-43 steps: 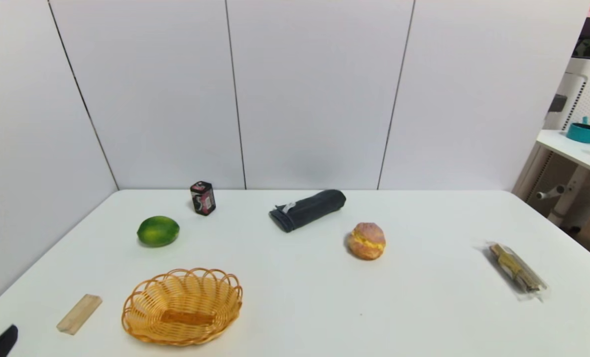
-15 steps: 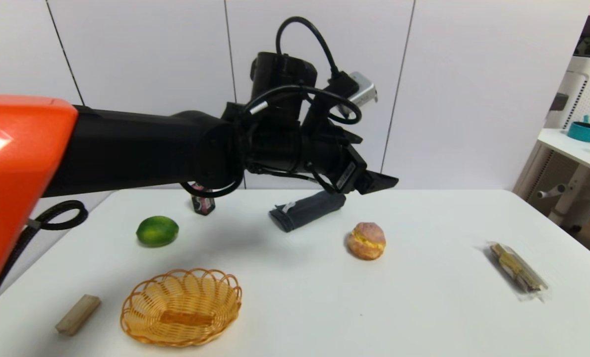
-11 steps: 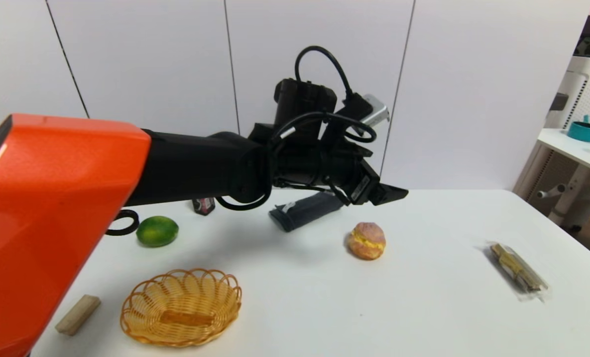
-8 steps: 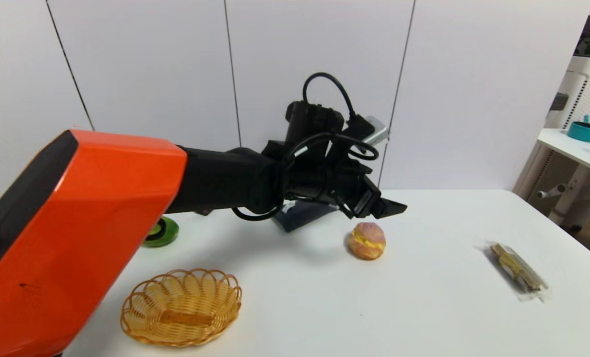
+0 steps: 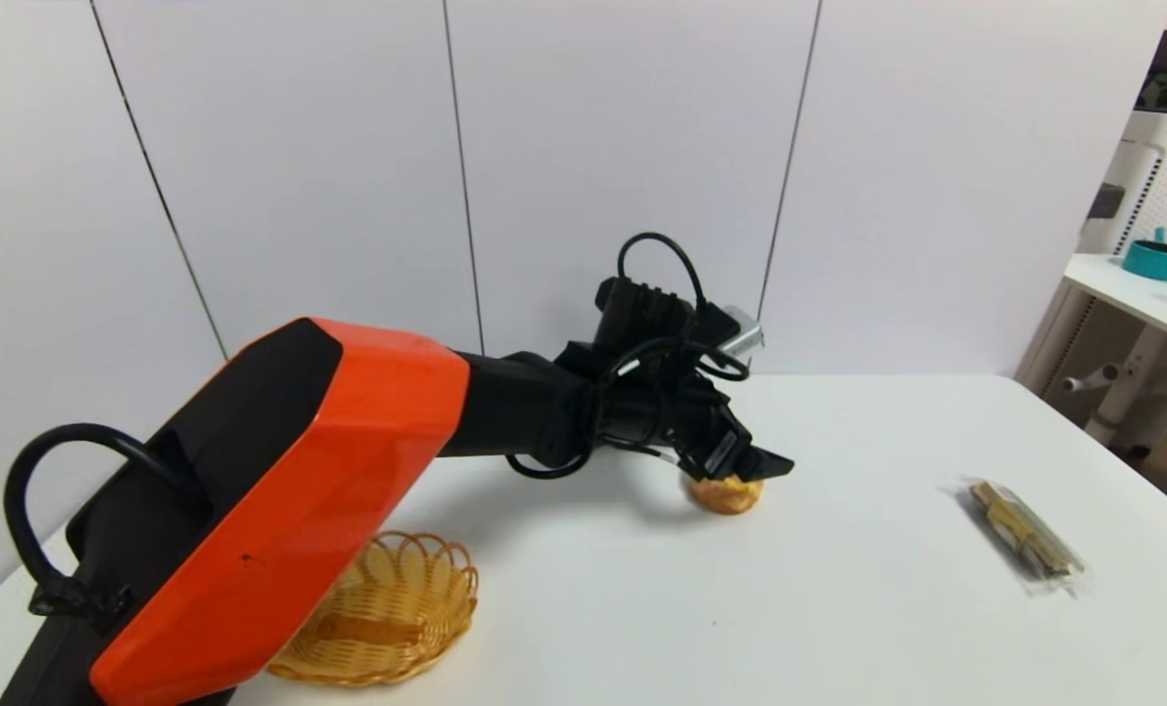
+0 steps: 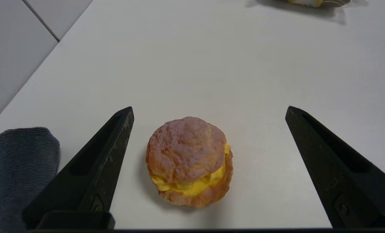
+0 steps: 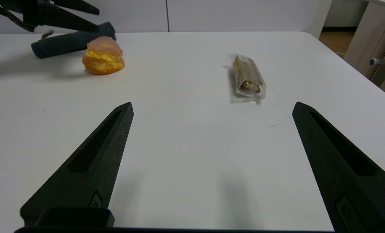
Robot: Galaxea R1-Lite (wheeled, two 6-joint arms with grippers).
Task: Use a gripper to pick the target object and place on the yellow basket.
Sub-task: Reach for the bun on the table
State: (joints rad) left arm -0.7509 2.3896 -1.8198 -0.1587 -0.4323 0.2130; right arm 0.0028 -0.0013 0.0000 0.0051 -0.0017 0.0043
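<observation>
Left gripper (image 6: 208,110): jaws spread wide, above bun (image 6: 189,161), untouched. Basket (image 5: 417,608): bun's 8 o'clock. Right gripper (image 7: 212,108): parked, spread.

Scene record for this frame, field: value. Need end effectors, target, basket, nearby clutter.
left end effector: open, low over the table, cream-puff bun below its fingers, not touching
right end effector: open, parked over bare table, holding nothing
cream-puff bun: upright on the table, not gripped
yellow basket: on the near left of the table, partly hidden by the left arm, bun not in it
rolled dark cloth: beside the bun, just outside one left finger
wrapped snack bar: right side of the table, apart from the bun
</observation>
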